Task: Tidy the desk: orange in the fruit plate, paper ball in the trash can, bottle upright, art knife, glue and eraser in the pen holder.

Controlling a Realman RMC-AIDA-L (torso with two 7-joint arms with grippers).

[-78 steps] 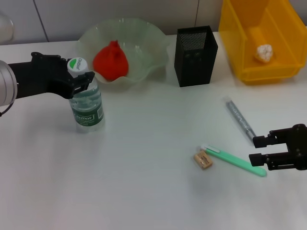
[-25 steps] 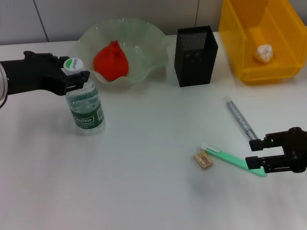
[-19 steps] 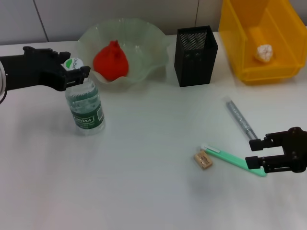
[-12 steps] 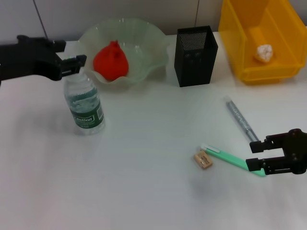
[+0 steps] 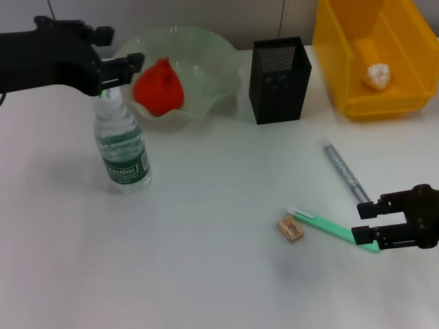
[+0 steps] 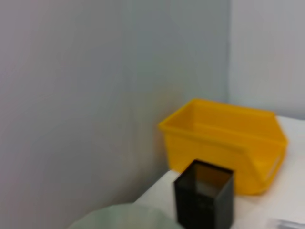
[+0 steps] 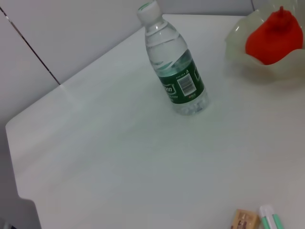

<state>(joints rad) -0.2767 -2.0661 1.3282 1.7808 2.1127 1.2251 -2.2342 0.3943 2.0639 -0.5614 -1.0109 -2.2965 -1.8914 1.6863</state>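
Nearest to me, low on my right side, my right gripper (image 5: 365, 221) hovers at the desk (image 5: 206, 274) with its two fingers parted and nothing between them. The far end of a green knife-like tool (image 5: 336, 231) lies just at those fingertips; whether they touch it I cannot tell. Just beside the tool's white tip sits the eraser (image 5: 290, 229), flat on the desk and apart from my fingers. A little farther back, a thin grey stick (image 5: 342, 171) lies slanted on the white surface.

Out to my left the bottle (image 5: 123, 151) stands upright on the desk, well apart from the small items, and my right wrist view shows it from the side with its cap on top (image 7: 175, 71). My left gripper (image 5: 122, 67) hangs above the bottle's cap, fingers spread and holding nothing, clear of the bottle.

Behind the bottle the orange (image 5: 158, 88) rests inside the fruit plate (image 5: 219, 55). To the right of the plate stands the pen holder (image 5: 280, 81), and farther right, at the back corner, the trash can (image 5: 343, 41) holds the paper ball (image 5: 377, 76). My left wrist camera looks across at the trash can (image 6: 224, 138) and pen holder (image 6: 204, 195).
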